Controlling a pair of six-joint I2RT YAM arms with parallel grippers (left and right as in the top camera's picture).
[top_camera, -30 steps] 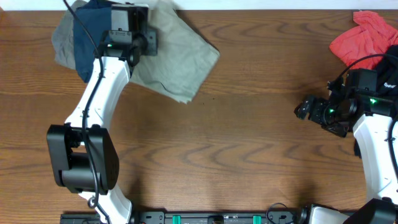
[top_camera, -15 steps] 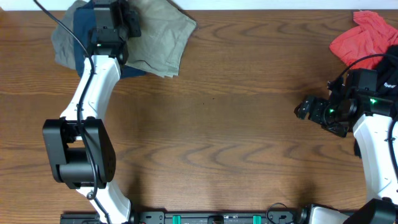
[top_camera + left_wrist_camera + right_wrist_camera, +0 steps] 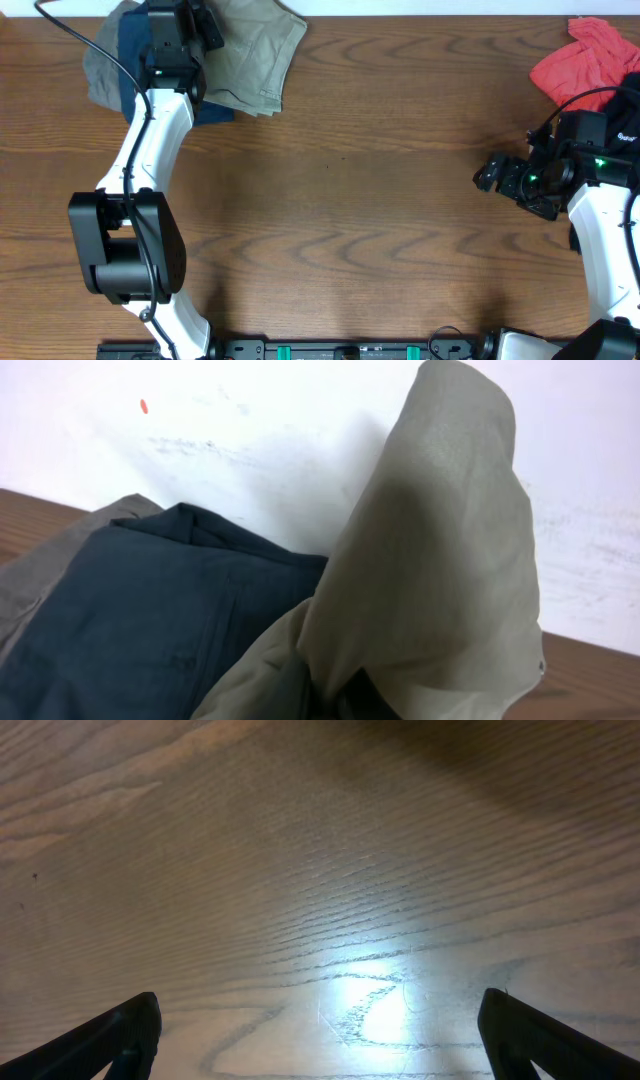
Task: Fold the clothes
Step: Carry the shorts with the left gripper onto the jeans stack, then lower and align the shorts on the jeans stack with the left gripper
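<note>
Left gripper [image 3: 200,22] is closed tight on a fold of the khaki shorts [image 3: 255,55], and in the left wrist view that pinched cloth [image 3: 440,560] stands up as a tall pale flap right in front of the camera, hiding the fingers almost wholly. From the overhead view the shorts lie bunched against the right side of the navy garment [image 3: 128,50], partly overlapping it, with a stitched hem running along their near edge and their far part reaching the table's back edge. The navy garment [image 3: 150,610] lies flat and folded beneath and left of the lifted flap. More grey-olive cloth [image 3: 100,70] pokes out on the left of the navy garment; whether it is a separate piece cannot be told. Both pieces rest on the wooden table [image 3: 350,200], with a white wall [image 3: 250,420] just behind the navy garment. Far to the right of the navy garment, at the opposite back corner, a crumpled red shirt [image 3: 585,60] lies in a heap. Nearer than it, the right gripper [image 3: 490,175] hangs with its jaws spread wide, holding nothing, only bare wood showing between its fingertips [image 3: 120,1040].
</note>
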